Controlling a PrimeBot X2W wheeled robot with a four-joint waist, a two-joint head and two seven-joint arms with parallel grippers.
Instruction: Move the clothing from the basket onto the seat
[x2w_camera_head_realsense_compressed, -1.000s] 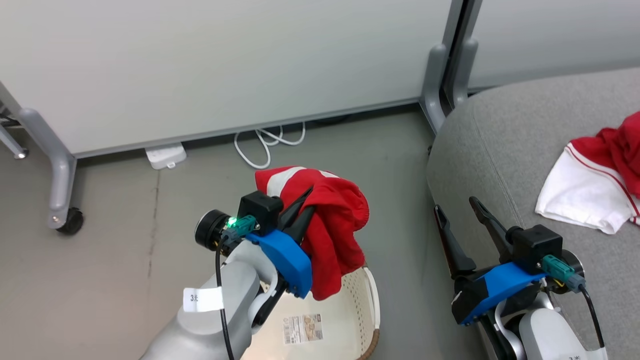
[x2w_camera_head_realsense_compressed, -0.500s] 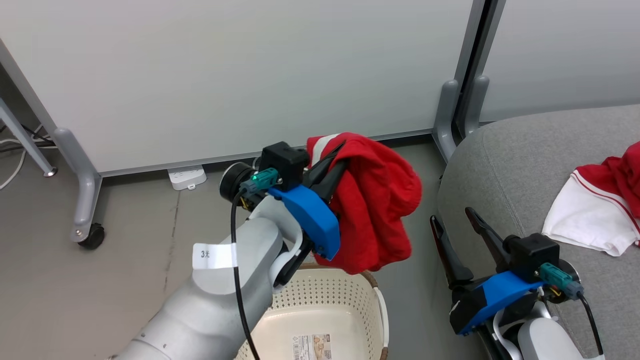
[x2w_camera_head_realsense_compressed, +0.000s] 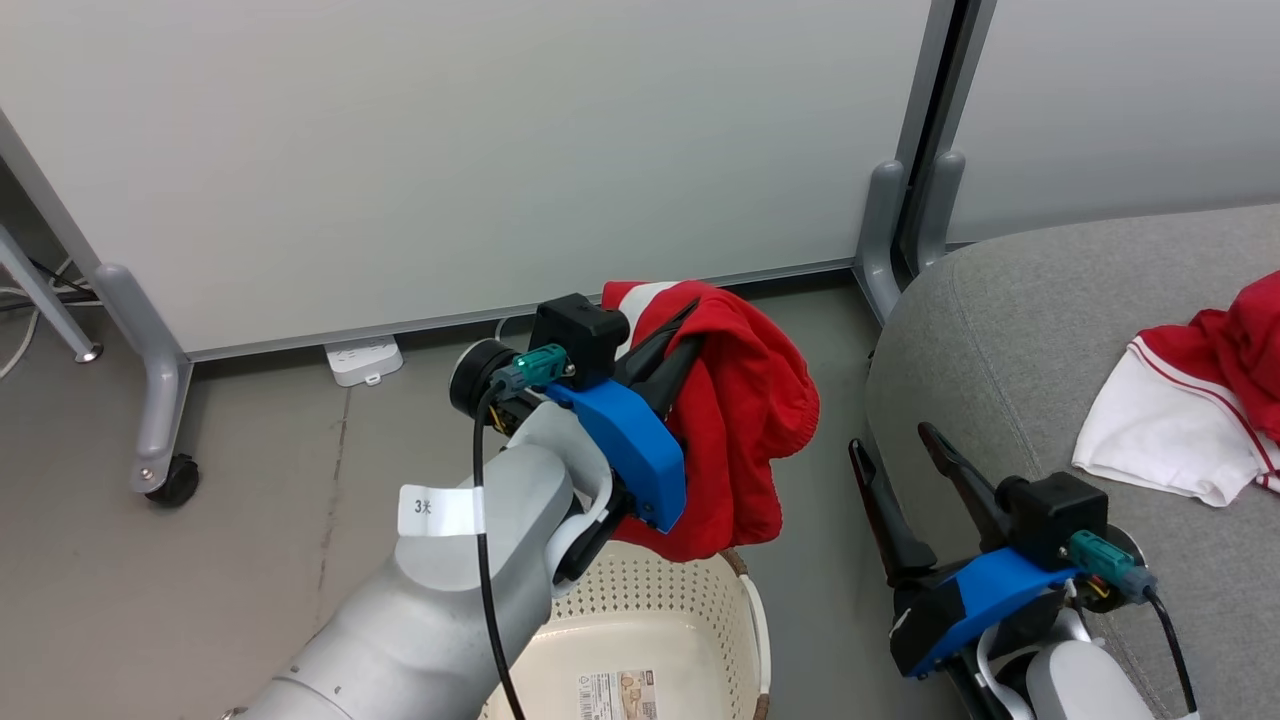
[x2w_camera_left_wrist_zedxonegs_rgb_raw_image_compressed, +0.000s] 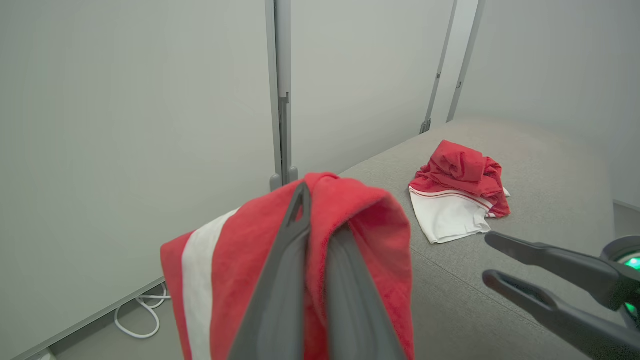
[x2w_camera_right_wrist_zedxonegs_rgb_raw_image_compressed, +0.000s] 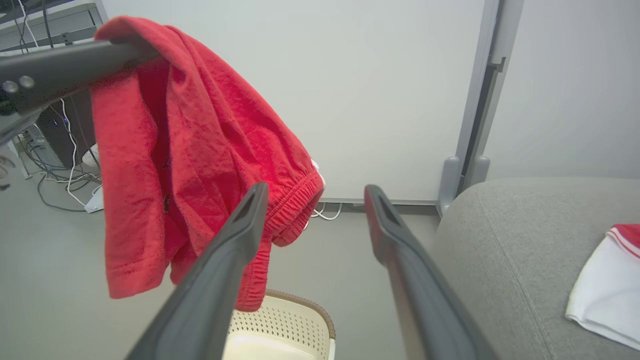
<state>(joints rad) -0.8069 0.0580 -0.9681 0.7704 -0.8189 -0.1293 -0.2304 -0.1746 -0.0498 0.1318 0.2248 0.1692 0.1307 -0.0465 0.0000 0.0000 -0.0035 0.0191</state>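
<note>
My left gripper (x2w_camera_head_realsense_compressed: 690, 325) is shut on a red garment (x2w_camera_head_realsense_compressed: 745, 430) with an elastic waistband and a white stripe. The garment hangs in the air, its lower hem just above the far rim of the cream perforated basket (x2w_camera_head_realsense_compressed: 745, 620). In the left wrist view the garment (x2w_camera_left_wrist_zedxonegs_rgb_raw_image_compressed: 240, 250) drapes over the right finger only. My right gripper (x2w_camera_head_realsense_compressed: 890, 440) stands open beside the grey seat (x2w_camera_head_realsense_compressed: 1000, 330), with nothing between its fingers. A second red garment with a white panel (x2w_camera_head_realsense_compressed: 1180, 420) lies on the seat. The right wrist view shows the hanging garment (x2w_camera_right_wrist_zedxonegs_rgb_raw_image_compressed: 200, 150), the basket (x2w_camera_right_wrist_zedxonegs_rgb_raw_image_compressed: 300, 310) and the seat (x2w_camera_right_wrist_zedxonegs_rgb_raw_image_compressed: 500, 250).
White partition panels stand behind, on grey legs with a castor (x2w_camera_head_realsense_compressed: 175, 480). A white power strip (x2w_camera_head_realsense_compressed: 365, 360) and cables lie on the grey floor by the panels. The seat's rounded edge is close to my right gripper.
The head view has shifted. My left gripper has lifted the red garment up out of the basket and carried it slightly toward the seat. The right gripper stays open.
</note>
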